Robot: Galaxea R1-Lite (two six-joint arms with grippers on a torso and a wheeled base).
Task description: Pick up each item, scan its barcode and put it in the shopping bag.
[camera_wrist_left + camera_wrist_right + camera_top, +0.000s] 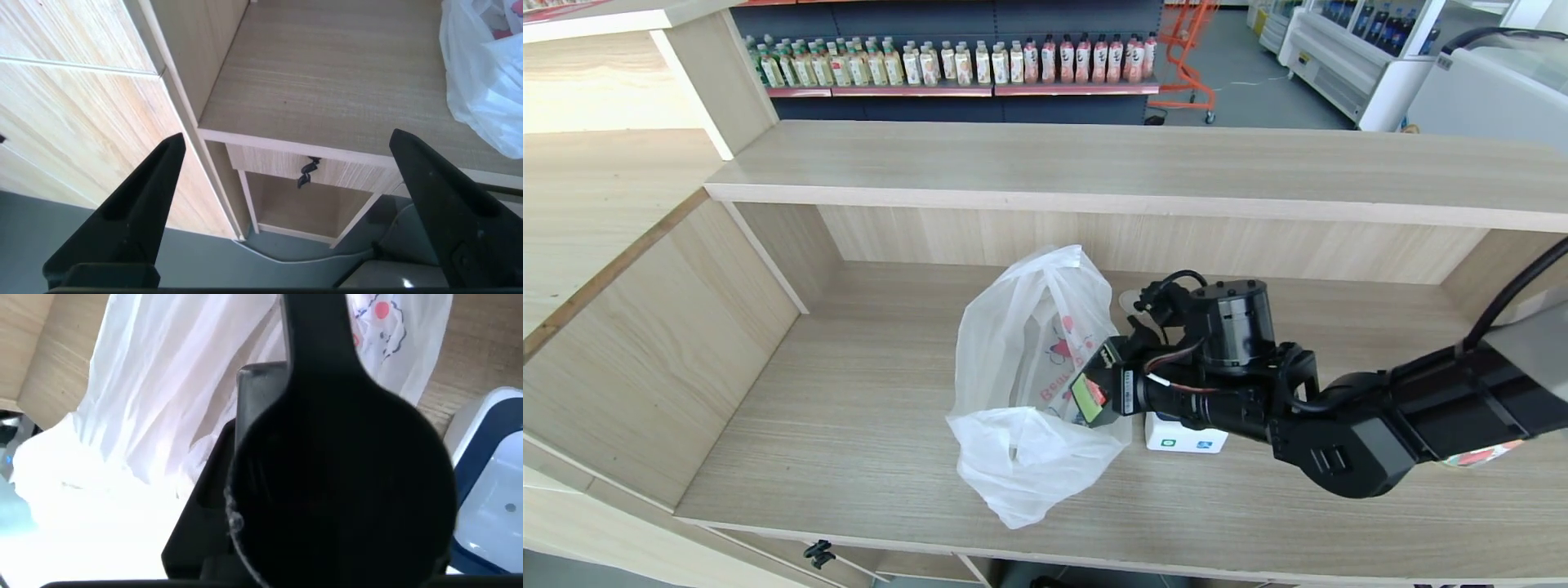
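Head view: I see the right claw point(1090, 396) against the shopping bag point(1029, 384), with a white box point(1184, 439) just behind it.
Left wrist view: my left claw point(286, 212) is spread wide, well apart from the bag.
Right wrist view: the bag is just beyond the right claw; I cannot tell its grip.

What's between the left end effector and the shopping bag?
Just bare counter top, as the left wrist view shows: the open left end effector hangs off the front edge, the shopping bag sits further in.
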